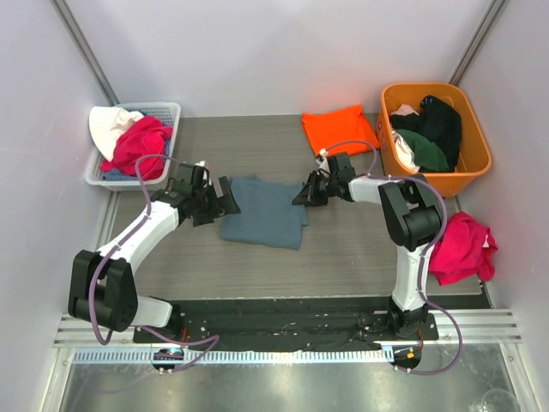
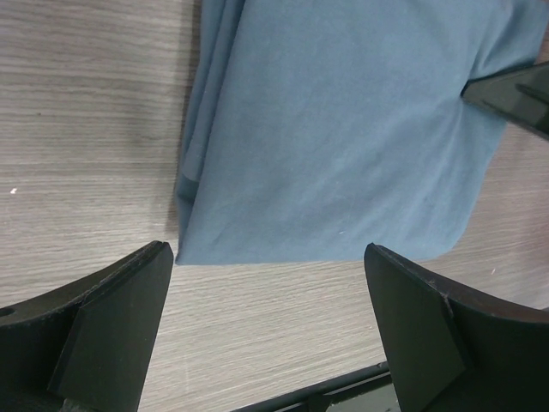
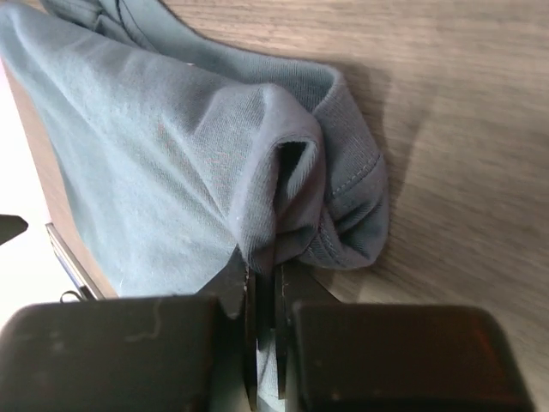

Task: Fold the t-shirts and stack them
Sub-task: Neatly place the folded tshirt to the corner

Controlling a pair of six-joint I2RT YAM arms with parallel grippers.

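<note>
Grey wood-grain table (image 1: 343, 266) between plain pale walls. In the middle, folded blue-grey t-shirt (image 1: 262, 212), nearly square, slightly turned against the table edge. Behind it, folded orange t-shirt (image 1: 339, 129), long side left to right. Dark, green and white clothes in the orange tub (image 1: 476, 161); pink and white ones in the white basket (image 1: 169, 112). Right gripper (image 3: 264, 292) pinched on the blue-grey t-shirt's right edge; left gripper (image 2: 270, 318) wide open at the left edge.
</note>
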